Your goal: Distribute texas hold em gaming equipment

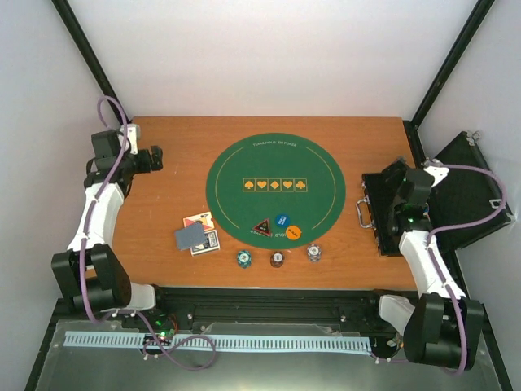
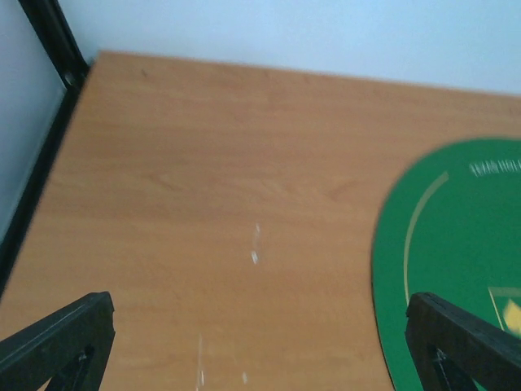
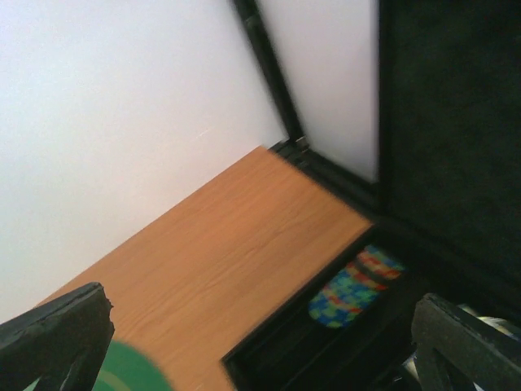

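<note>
Grey-blue-backed playing cards (image 1: 197,237) lie on the wood, left of the green mat's near edge. Three striped poker chip stacks stand in a row near the front edge: teal (image 1: 242,258), brown (image 1: 277,259), grey-white (image 1: 314,253). On the mat's near rim lie a black-red triangular marker (image 1: 260,227), a blue disc (image 1: 282,221) and an orange disc (image 1: 294,232). My left gripper (image 1: 156,159) (image 2: 260,350) hovers open over bare wood at the far left. My right gripper (image 1: 389,181) (image 3: 260,342) hangs open above the black case, where a blurred multicoloured roll of chips (image 3: 356,287) lies.
The big round green mat (image 1: 275,163) (image 2: 456,244) covers the table's middle. The open black hard case (image 1: 376,218) (image 3: 277,362) sits at the right edge, its lid (image 1: 468,191) (image 3: 448,122) leaning outwards. Black frame posts stand at both far corners.
</note>
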You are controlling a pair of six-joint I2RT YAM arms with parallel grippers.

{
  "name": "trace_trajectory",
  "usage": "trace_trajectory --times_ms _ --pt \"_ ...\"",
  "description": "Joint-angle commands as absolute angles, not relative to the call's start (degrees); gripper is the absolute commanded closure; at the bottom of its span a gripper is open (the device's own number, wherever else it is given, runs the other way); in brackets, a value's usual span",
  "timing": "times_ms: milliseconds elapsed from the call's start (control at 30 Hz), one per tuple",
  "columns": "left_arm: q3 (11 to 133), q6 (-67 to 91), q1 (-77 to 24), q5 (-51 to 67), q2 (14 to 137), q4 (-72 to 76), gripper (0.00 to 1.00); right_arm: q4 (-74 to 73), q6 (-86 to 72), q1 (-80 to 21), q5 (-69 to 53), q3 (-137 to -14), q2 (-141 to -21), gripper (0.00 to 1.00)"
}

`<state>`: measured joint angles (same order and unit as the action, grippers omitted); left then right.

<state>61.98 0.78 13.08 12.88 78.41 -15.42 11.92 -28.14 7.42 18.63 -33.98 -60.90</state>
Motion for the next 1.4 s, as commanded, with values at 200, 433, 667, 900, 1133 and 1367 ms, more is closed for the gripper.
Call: trace_trajectory --times_ms 200,433,667,900,1133,1367 --pt "66.8 -7.3 13.7 14.1 71.1 -44.8 0.00 -12.7 -22.7 -14.2 6.1 -42.7 -62.5 0.00" --pt "65.2 -8.3 13.8 11.7 67.8 -46.6 0.00 -22.1 -25.6 -39.4 14.6 -47.0 -69.7 0.00" --pt "64.3 -10.0 13.7 10.3 69.2 -49.0 0.00 -25.6 -27.7 -54.1 15.1 -54.3 -84.7 0.16" --pt "64.2 -12.2 13.7 15.7 69.2 -51.5 0.00 -24.5 -28.5 -57.0 12.1 -57.7 -94.4 0.30" --pt "64.6 -13.4 13.7 18.9 69.6 -53.2 0.00 -24.3 -27.4 -56.9 11.1 -59.3 -98.8 0.36" --pt "64.9 -12.6 13.7 21.1 69.7 -53.7 0.00 -23.6 -27.2 -56.2 10.9 -59.6 -102.2 0.41"
